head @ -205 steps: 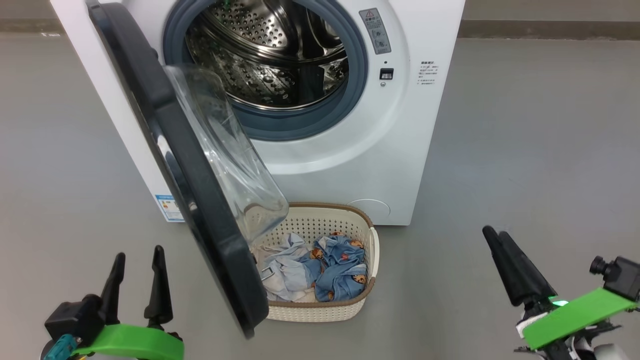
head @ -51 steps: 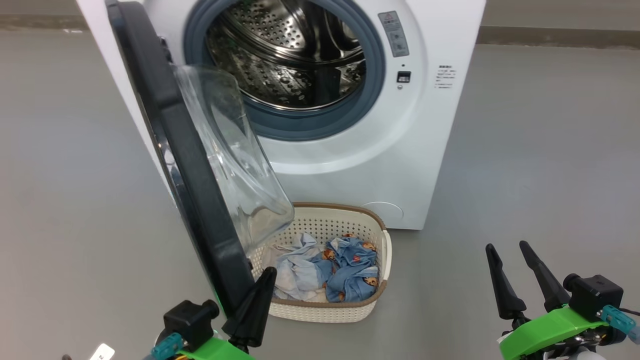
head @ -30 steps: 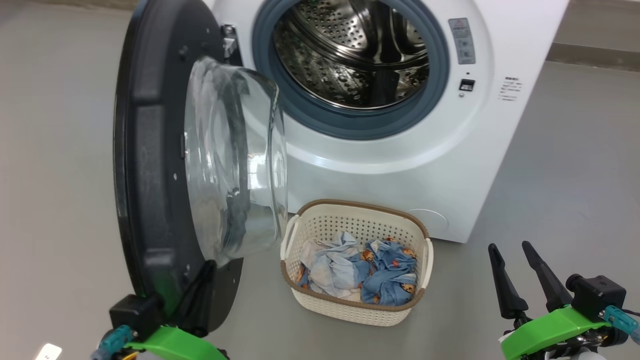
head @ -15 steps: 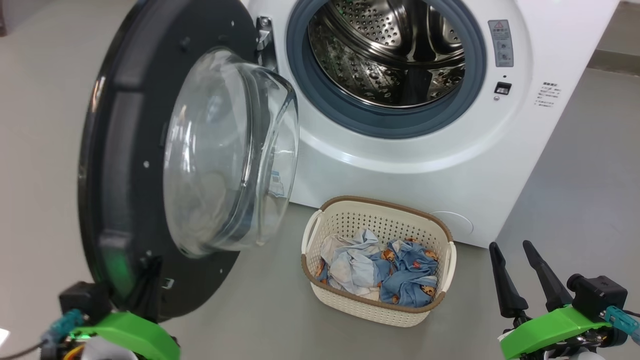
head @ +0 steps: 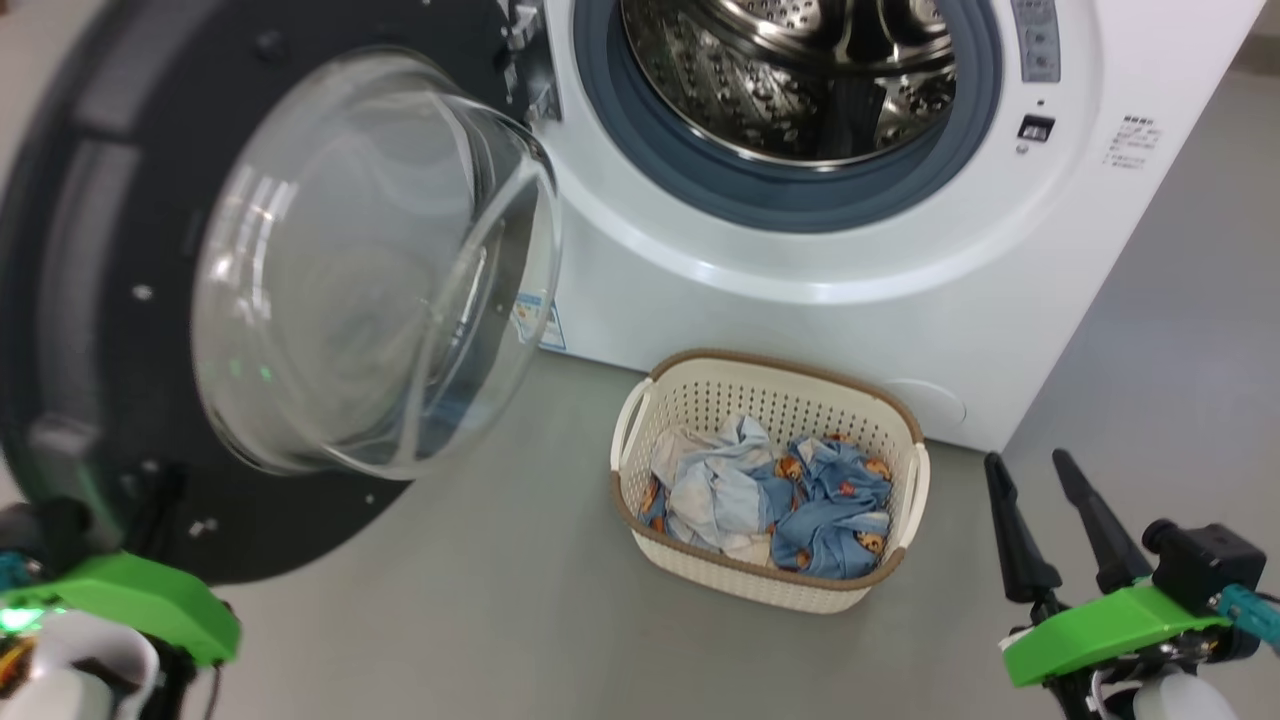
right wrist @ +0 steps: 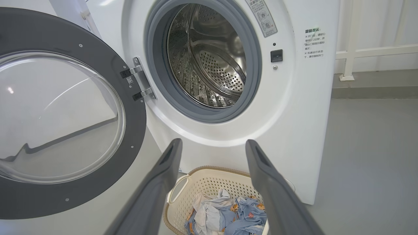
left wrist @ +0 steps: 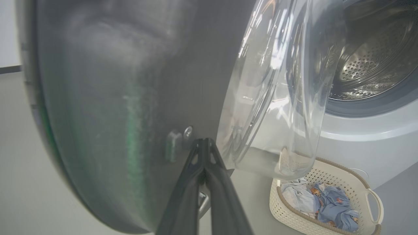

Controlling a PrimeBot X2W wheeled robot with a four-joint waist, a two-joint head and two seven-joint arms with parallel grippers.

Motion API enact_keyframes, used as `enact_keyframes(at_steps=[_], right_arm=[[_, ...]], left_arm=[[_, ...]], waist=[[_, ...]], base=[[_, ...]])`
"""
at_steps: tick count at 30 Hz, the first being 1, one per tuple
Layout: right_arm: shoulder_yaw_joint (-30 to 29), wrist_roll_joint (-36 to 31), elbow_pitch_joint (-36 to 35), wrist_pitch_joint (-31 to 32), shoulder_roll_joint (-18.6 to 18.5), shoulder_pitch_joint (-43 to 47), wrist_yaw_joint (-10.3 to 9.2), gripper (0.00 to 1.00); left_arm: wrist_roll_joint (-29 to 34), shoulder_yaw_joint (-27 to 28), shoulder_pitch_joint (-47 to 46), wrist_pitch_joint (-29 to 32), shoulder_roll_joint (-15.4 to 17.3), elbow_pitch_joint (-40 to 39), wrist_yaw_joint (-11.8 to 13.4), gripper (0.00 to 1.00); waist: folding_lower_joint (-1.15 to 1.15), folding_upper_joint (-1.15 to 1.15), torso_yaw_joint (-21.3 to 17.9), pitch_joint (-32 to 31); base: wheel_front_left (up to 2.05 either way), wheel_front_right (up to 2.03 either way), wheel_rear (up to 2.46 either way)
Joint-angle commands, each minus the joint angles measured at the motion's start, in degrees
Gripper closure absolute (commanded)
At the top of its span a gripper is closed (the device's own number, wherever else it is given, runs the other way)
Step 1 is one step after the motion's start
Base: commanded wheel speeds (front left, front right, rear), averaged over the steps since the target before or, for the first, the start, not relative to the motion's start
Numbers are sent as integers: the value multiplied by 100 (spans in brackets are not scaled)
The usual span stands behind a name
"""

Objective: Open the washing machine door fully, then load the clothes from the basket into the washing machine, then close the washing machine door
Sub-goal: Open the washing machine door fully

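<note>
As left pincer (left wrist: pixel 204 143), clenched empty, touches washing machine door (head: pixel 330 270), door stands wider than before; right pincer (head: pixel 1025 462) released.

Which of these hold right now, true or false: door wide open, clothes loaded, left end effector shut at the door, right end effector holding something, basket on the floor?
1. The door is swung wide, clear of the drum opening. True.
2. The clothes are in the drum. False: they lie in the basket, and no fabric shows in the drum.
3. The left end effector is shut, its tips at the door's dark inner ring. True.
4. The right end effector holds a garment. False: it is open and empty.
5. The basket stands on the floor in front of the machine. True.
</note>
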Motion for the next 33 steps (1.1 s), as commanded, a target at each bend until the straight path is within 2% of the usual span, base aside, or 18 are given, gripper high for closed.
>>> enact_keyframes(at_steps=[1, 11, 20, 24, 33], right_arm=[[83, -27, -170, -70, -67, -235, 9, 0], [-106, -69, -230, -70, -58, -479, 9, 0], [-108, -106, -218, -70, -131, -775, 9, 0], [-87, -108, -189, -70, -150, -892, 9, 0], [-67, -85, -144, -70, -117, -932, 9, 0]], left_arm=[[-48, 373, -424, -77, 398, 65, 15, 100], [-114, 515, -1287, -221, 714, 939, -187, 100], [-51, 400, -2199, -379, 763, 1963, -347, 100], [-62, 430, -2495, -562, 768, 2369, -348, 100], [-15, 359, -3028, -741, 921, 3219, -521, 100]], waist=[[0, 0, -6, 198], [0, 0, 96, 688], [0, 0, 247, 1071], [0, 0, 251, 1150], [0, 0, 178, 1136]], base=[[0, 0, 0], [0, 0, 0], [0, 0, 0], [0, 0, 0], [0, 0, 0]])
